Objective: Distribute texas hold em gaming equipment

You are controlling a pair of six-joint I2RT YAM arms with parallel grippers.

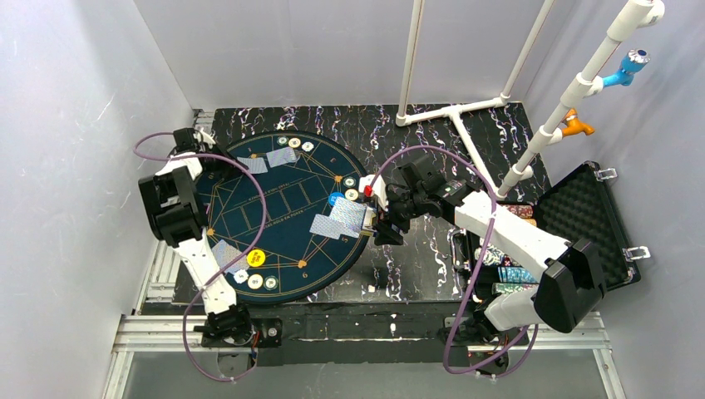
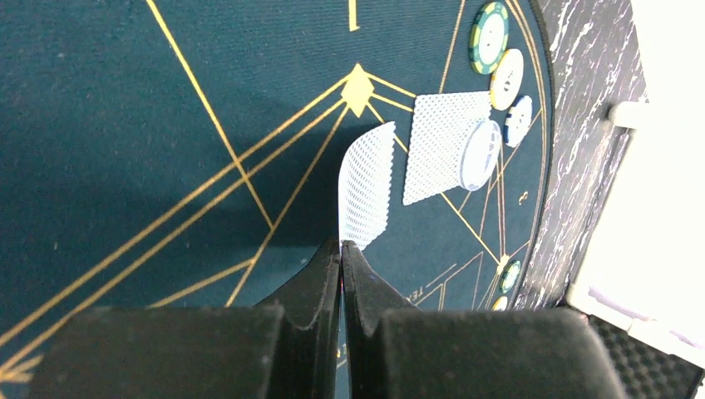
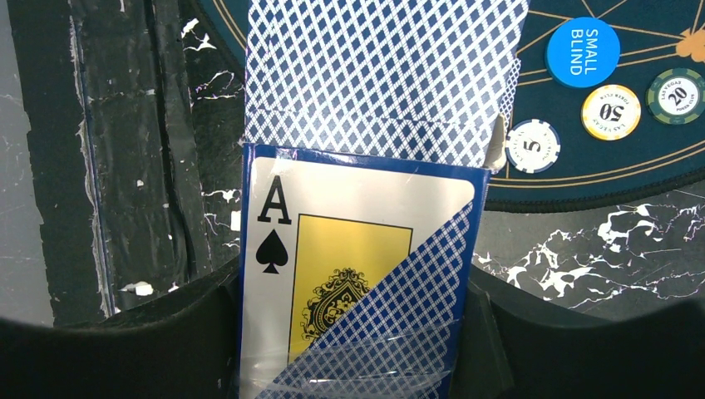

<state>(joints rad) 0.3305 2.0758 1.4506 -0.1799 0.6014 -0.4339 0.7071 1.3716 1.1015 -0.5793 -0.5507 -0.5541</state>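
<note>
The held card is sticking out of the left gripper toward twelve o'clock in the left wrist view. Its long axis is running along the six-to-twelve line, straight on from the fingers, and its free end is bowing over toward one o'clock. The jaws are pressing flat together on its near short edge, a thin pinch on that one card. It is hanging over the dark-blue mat; whether its far edge is touching the felt I cannot tell.

Just beside it, at two o'clock, a lying card is resting back-up with its long axis nearly parallel, and a pale disc is sitting at its right edge. Farther out, at one o'clock, three chips are lining the mat's rim.

Seen from above, this seat is lying at the mat's eleven o'clock, so the left arm is far nearer. The right gripper is working well apart at three o'clock, clamping the card box half-wide.

I judge the coming move is laying the held card beside its neighbour, axes parallel.
</note>
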